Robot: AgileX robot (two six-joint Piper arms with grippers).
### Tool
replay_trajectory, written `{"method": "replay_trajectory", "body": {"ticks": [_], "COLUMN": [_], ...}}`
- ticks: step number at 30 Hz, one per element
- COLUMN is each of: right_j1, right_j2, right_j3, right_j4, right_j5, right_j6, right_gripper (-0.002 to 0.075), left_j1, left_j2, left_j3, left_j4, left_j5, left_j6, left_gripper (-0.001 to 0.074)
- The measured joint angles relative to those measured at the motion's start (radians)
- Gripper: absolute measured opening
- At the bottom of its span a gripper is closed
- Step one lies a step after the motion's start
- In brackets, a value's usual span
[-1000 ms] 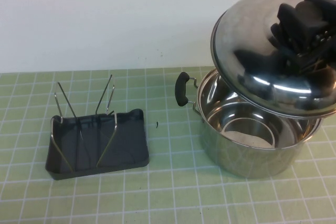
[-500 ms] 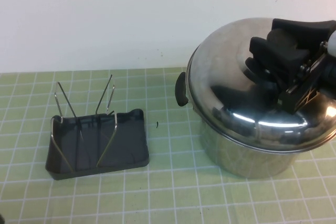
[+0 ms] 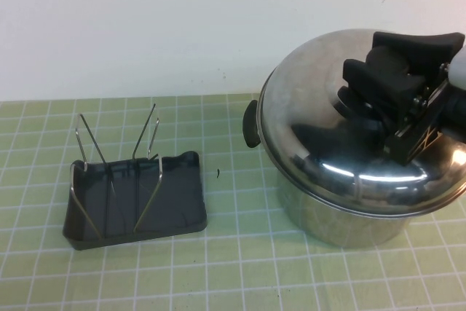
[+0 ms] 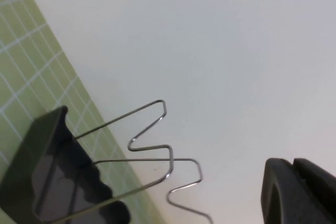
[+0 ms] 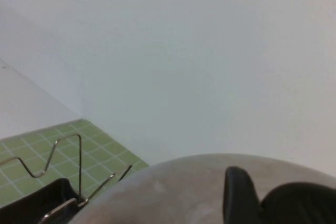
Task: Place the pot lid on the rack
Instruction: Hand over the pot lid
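Half at most, by my read. Lid (image 3: pixel 342 143) is gripped by its centre knob in the right gripper (image 3: pixel 375 103), jaws closed on the knob, at the right side of the table. Lid sits over the pot (image 3: pixel 342 216), tilted a bit; cannot tell whether its rim touches the pot. Rack (image 3: pixel 135 202) stands empty on the left, well apart from the lid, prongs upright. Left gripper (image 4: pixel 299 190) shows only in its wrist view, near the rack; its jaws are shut. Left to do: carry lid across, slot it between the prongs, release.
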Motion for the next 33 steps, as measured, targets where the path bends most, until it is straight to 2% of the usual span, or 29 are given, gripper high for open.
{"method": "replay_trajectory", "body": {"ticks": [9,14,22,26,29,30,33], "right_j1": [0.000,0.000,0.000,0.000,0.000,0.000,0.000], "right_j2": [0.000,0.000,0.000,0.000,0.000,0.000,0.000], "right_j3": [0.000,0.000,0.000,0.000,0.000,0.000,0.000], "right_j4": [0.000,0.000,0.000,0.000,0.000,0.000,0.000], "right_j5": [0.076,0.080,0.046,-0.004,-0.051,-0.066,-0.099], "right_j6": [-0.015,-0.016,-0.017,-0.017,-0.017,-0.017,-0.017], "right_gripper": [0.0337,0.0337,0.0337,0.0337,0.0337,0.0337,0.0337], "left_j1": [0.000,0.000,0.000,0.000,0.000,0.000,0.000], "left_j2": [0.000,0.058,0.293,0.469,0.594,0.639,0.755], "left_j3": [0.000,-0.014,-0.319,-0.412,-0.444,-0.451,-0.482], "left_j4": [0.000,-0.074,-0.386,-0.470,-0.544,-0.572,-0.599], "left_j5": [0.100,0.246,0.638,0.772,0.861,0.883,0.905], "left_j6": [0.205,0.268,0.826,0.950,1.020,1.055,1.115], "left_gripper": [-0.0002,-0.0002,-0.0001,0.0004,0.0062,0.0102,0.0288]}}
